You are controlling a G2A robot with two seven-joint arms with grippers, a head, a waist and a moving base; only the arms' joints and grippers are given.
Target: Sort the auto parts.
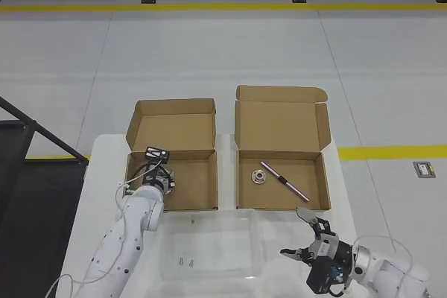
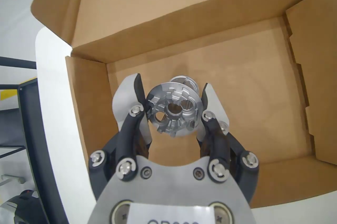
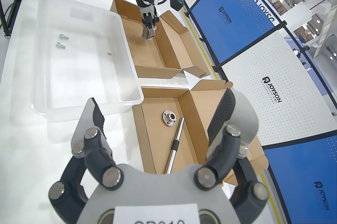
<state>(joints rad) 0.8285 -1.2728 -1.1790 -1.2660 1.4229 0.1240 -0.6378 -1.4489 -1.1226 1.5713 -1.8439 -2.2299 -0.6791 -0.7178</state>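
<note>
1. The left gripper (image 2: 173, 93) had its fingers (image 2: 121, 101) pinched on a gear (image 2: 173, 111), one pad on each side of its rim. We judged that grip was chosen so the toothed face stayed free.
2. The gear hung between the fingertips, inside the left box (image 2: 87, 93) and over its bare floor. We could not tell whether it touched the cardboard. We took this for the placing step, with release as the next move.
3. The right gripper (image 3: 160, 101) had its fingers (image 3: 93, 117) spread wide with nothing between them. We judged it was parked there, out of the other arm's way.
4. Beyond those open fingertips lay the right box (image 3: 189, 109), holding a flange (image 3: 169, 118) and a rod (image 3: 176, 142) just beside each other. Like parts seemed to be grouped by box.
5. To one side of the right fingers stood a clear tray (image 3: 129, 101) with two bolts (image 3: 63, 37) lying close together, apparently not yet sorted.
6. Each gripper plate carried a white label (image 3: 158, 214), cut off at the edge and unreadable. The panels (image 3: 252, 72) behind bore print, which we left unread.
</note>
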